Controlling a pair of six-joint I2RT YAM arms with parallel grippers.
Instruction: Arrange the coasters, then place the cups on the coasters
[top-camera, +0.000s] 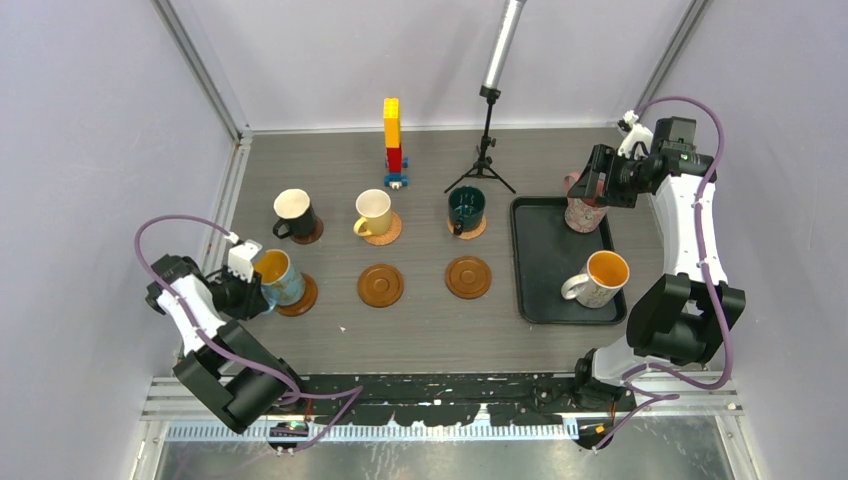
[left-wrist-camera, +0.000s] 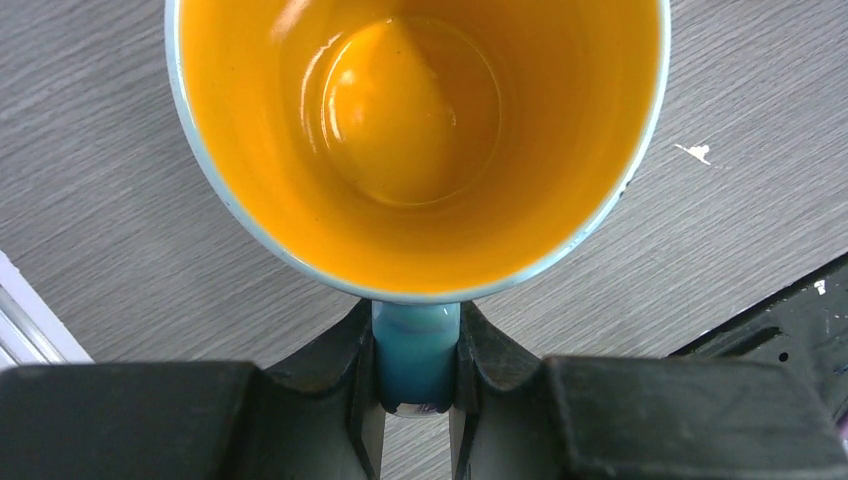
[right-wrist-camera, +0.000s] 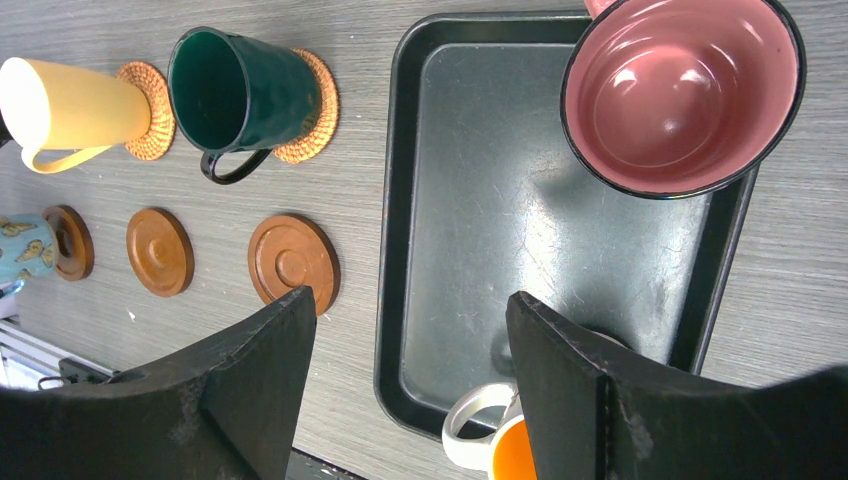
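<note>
**The left gripper has the light blue cup at its coaster, and the pink cup sits by the right gripper.**

At the front, the left gripper pinches the blue handle of the light blue cup, which is orange inside. The handle points back at that arm. The cup stands upright over the front left coaster, but I cannot tell if it rests on it. Beside it, two coasters lie bare. On the black tray, the white cup is near and the pink cup is farther. The right gripper is spread wide and holds nothing. It hangs close by the pink cup, so that arm is nearer to it. At the back, the black cup, the yellow cup and the green cup each sit on a coaster.
</note>
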